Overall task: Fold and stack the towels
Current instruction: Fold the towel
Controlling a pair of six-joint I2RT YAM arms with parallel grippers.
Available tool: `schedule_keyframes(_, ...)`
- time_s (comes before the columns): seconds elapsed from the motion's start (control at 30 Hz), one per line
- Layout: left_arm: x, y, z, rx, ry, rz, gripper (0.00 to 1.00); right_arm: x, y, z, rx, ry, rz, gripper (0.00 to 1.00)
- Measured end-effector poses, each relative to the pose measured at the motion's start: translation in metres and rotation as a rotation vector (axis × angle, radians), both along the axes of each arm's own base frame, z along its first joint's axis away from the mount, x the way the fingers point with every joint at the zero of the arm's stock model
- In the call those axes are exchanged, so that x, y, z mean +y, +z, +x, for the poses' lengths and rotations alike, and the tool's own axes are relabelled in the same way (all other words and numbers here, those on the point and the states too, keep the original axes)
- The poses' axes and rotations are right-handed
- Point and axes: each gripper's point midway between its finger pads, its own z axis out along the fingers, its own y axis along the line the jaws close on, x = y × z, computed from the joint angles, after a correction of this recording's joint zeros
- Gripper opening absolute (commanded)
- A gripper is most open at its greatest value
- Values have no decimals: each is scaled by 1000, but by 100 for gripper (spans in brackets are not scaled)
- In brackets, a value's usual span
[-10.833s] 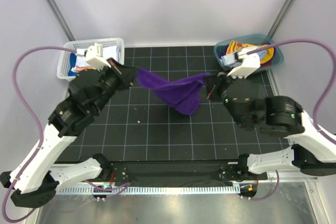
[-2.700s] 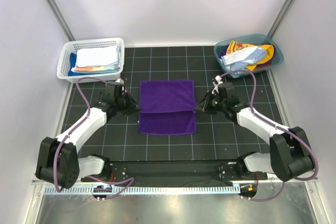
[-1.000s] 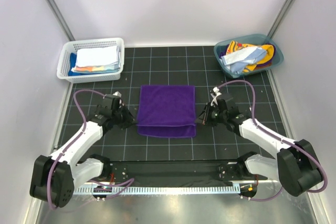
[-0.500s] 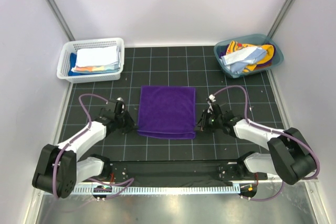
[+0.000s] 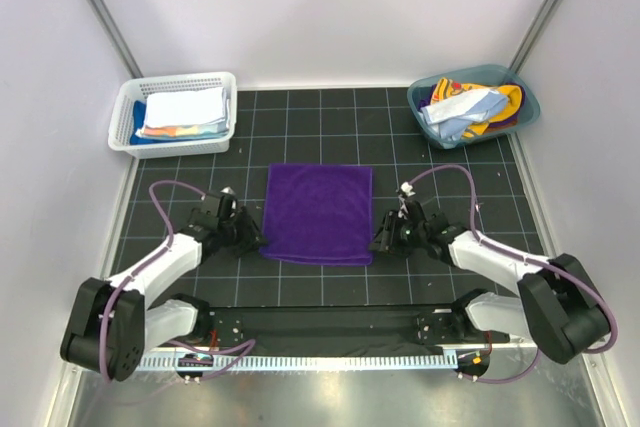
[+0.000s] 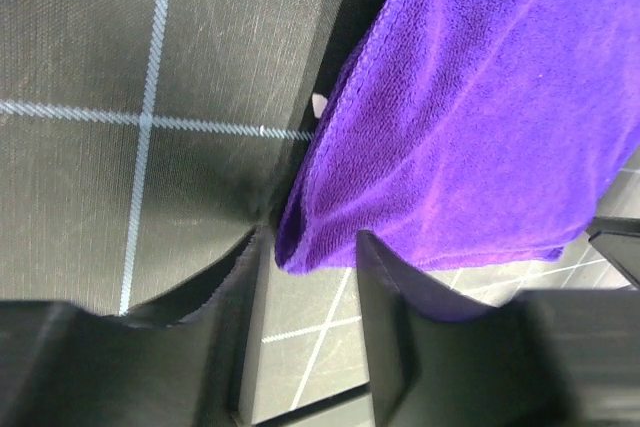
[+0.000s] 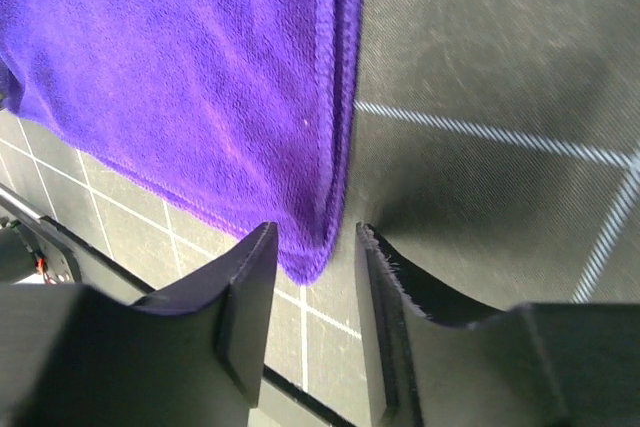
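**Q:** While both arms lay low on the tabletop [image 5: 320,127], where was the purple towel [image 5: 318,213]?

**A:** It lay flat as a folded rectangle between the two hands. Its near left corner sat in the gap of the left hand [image 5: 248,237]. Its near right corner sat in the gap of the right hand [image 5: 384,240].

**Q:** Were the hands pinching it?

**A:** No. Each wrist view showed the fingers spread, with dark tabletop visible on either side of the cloth corner. Neither hand pressed on the cloth.

**Q:** How would the cloth handle?

**A:** It looked like soft, light terry with a stitched hem, and two layers showed at the edge by the right hand. I judged it limp, so it would sag and fall open if lifted by one point. It seemed unlikely to slip much between the fingers. The best hold seemed to be both layers together at the hemmed corners, one corner per hand.

**Q:** Were other towels in view?

**A:** Folded towels [image 5: 183,110] sat in a white mesh basket [image 5: 125,112] well beyond the left hand. Loose towels [image 5: 465,105] were heaped in a teal tub [image 5: 525,112] well beyond the right hand.

**Q:** Could any writing be read?

**A:** None. A light blue towel in the tub bore white print, too small to make out. No brand or label showed on the purple towel.
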Motion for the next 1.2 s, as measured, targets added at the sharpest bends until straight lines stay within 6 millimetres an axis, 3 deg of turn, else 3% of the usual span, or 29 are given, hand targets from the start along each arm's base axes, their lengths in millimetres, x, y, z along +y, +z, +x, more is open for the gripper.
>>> schedule_keyframes(0.3, 10, 21, 0, -40, 30, 41, 45, -6, 17, -5, -22, -12, -28, 45)
schedule_keyframes(0.53, 0, 45, 18, -101, 12, 45, 38, 8, 23, -9, -42, 6, -45, 38)
schedule_keyframes(0.73, -16, 26, 13, -50, -54, 71, 36, 24, 20, -8, -50, 24, -97, 38)
schedule_keyframes(1.0, -26, 3, 10, -25, -92, 110, 35, 6, -5, -8, -34, -57, -207, 38)
schedule_keyframes(1.2, -27, -5, 9, -22, -96, 125, 35, 7, -6, -3, -41, -80, -213, 39)
